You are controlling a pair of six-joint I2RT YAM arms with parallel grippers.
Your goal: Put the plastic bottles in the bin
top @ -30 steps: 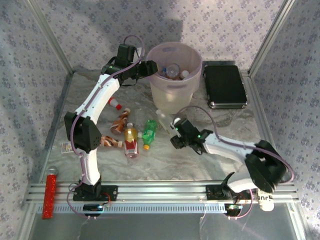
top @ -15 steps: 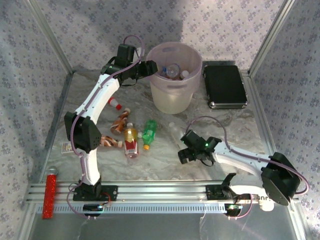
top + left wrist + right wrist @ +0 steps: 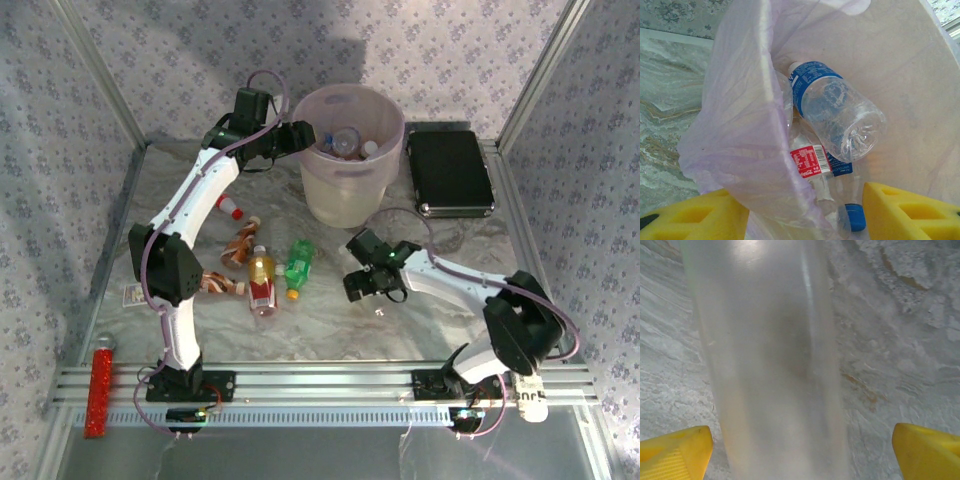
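The bin (image 3: 350,190) stands at the back centre with several bottles inside. My left gripper (image 3: 303,135) is open at its left rim. In the left wrist view its yellow fingers (image 3: 910,212) straddle the bin wall (image 3: 745,125), holding nothing, above a clear blue-labelled bottle (image 3: 837,107) and a red-labelled one (image 3: 810,161). My right gripper (image 3: 360,288) hangs low over the table, open. A frosted white bottle (image 3: 772,360) lies between its wide-apart fingers (image 3: 675,452), closer to the left one. On the table left of it lie a green bottle (image 3: 298,266), an amber one (image 3: 262,280) and brown ones (image 3: 240,240).
A flat black case (image 3: 455,172) lies right of the bin. A red-capped bottle (image 3: 230,208) rests by the left arm, and another brown bottle (image 3: 222,285) lies near its base. A red bar (image 3: 100,390) sits at the near left. Metal frame posts edge the table.
The right gripper drew back toward the near right, then came forward and left again. The white bottle that lay by the bin's base is gone from that spot. The left arm stayed still.
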